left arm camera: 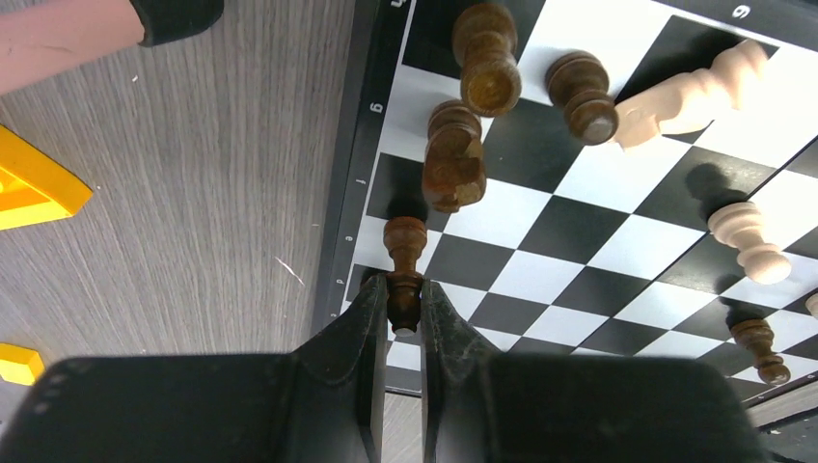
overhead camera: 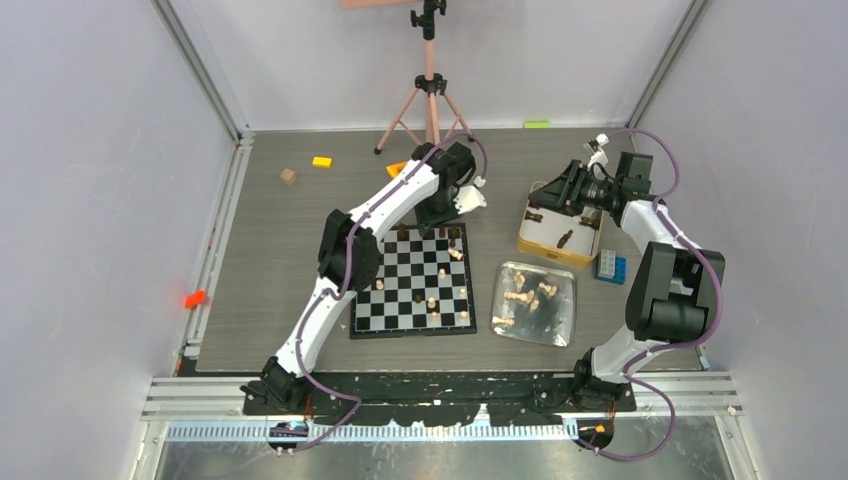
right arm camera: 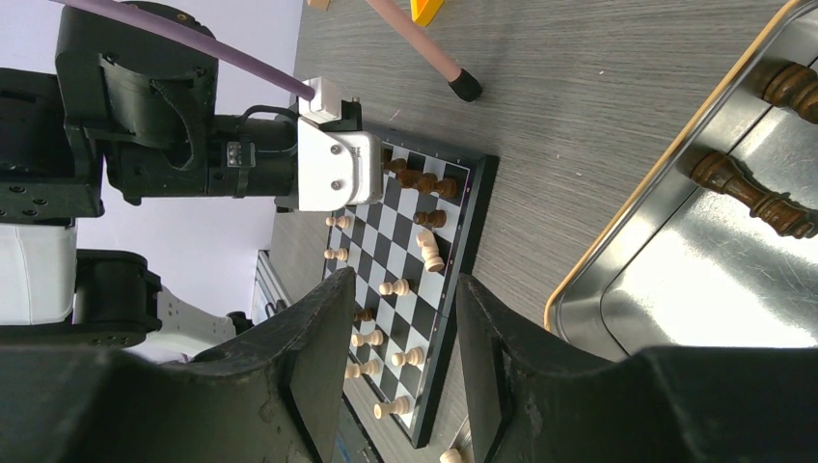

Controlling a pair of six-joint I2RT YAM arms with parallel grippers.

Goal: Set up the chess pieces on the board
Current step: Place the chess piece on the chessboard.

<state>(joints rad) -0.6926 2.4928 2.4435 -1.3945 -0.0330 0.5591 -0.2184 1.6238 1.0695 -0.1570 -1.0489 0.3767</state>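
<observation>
The board (overhead camera: 400,300) lies mid-table with several light tan and dark brown chess pieces on it. My left gripper (overhead camera: 441,214) is at its far edge, shut on a small dark brown piece (left arm camera: 405,253) over a square beside the board's border (left arm camera: 340,231). Three dark pieces (left arm camera: 454,154) stand close ahead of it, and a light piece (left arm camera: 687,95) lies tipped over. My right gripper (overhead camera: 556,196) hovers over the gold-rimmed tin (overhead camera: 530,240), open and empty (right arm camera: 405,311). Dark pieces (right arm camera: 750,196) lie in the tin. Light pieces (overhead camera: 520,296) lie in the silver tray (overhead camera: 562,335).
A pink tripod (overhead camera: 429,95) stands behind the board, one foot (left arm camera: 68,34) near my left gripper. Yellow blocks (left arm camera: 34,188) lie behind the board. A blue block (overhead camera: 610,266) sits right of the tin, and a tan cube (overhead camera: 289,177) and a yellow block (overhead camera: 321,161) lie at the far left.
</observation>
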